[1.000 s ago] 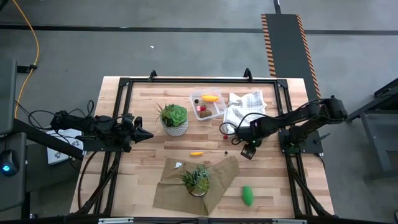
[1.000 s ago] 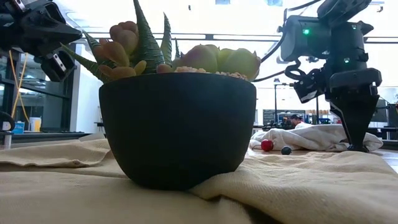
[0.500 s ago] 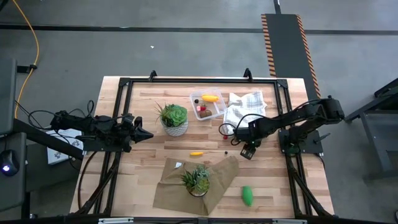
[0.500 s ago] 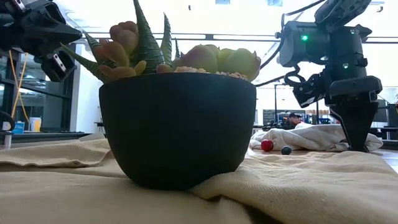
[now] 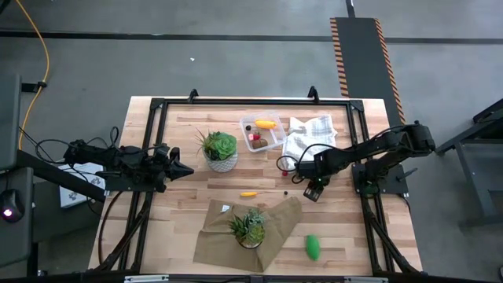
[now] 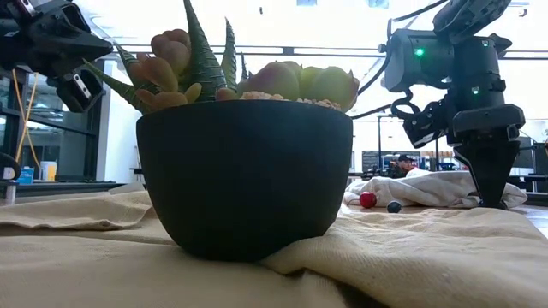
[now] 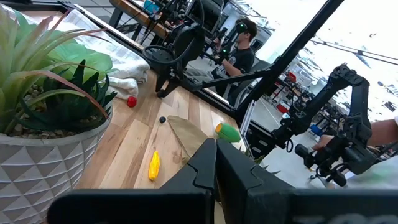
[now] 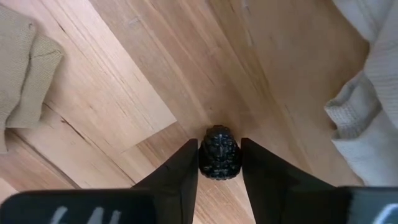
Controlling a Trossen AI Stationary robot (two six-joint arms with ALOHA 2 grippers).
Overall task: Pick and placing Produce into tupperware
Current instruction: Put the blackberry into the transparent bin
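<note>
The right hand pinches a tiny dark knobbly berry on the wooden tabletop, beside the white cloth; so small a piece could squirt free. The left hand waits shut.

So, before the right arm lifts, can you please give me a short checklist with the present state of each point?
1. Dark berry sits between the right gripper fingers: ok.
2. Fingers firmly gripping the berry: cannot tell.
3. White cloth stays outside the grip: ok.
4. Tupperware is uncovered, with space inside: ok.
5. Path from the berry to the tupperware crosses the red berry: cannot tell.
6. Left gripper is parked at the table's left side, away from the work: ok.
</note>
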